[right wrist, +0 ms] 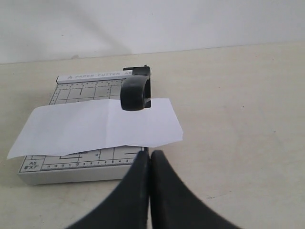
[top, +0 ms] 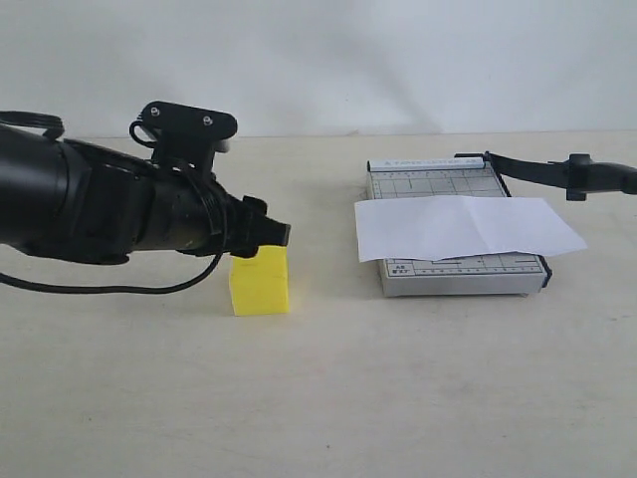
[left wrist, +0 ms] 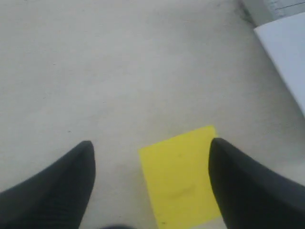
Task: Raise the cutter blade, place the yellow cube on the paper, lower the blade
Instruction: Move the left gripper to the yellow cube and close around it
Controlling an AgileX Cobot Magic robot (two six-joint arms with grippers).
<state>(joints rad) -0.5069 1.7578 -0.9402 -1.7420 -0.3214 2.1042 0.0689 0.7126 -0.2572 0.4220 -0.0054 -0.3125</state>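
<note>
Two states: left gripper [left wrist: 151, 142] released above yellow cube [top: 260, 284] for grasping; right gripper [right wrist: 150, 155] clenched empty; cutter blade [top: 532, 169] raised, clearing paper [top: 463, 227] by right edge.

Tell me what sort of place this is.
Probably a robot lab bench: a plain table against a blank wall, with a cutter, paper and yellow cube set out as props.
</note>
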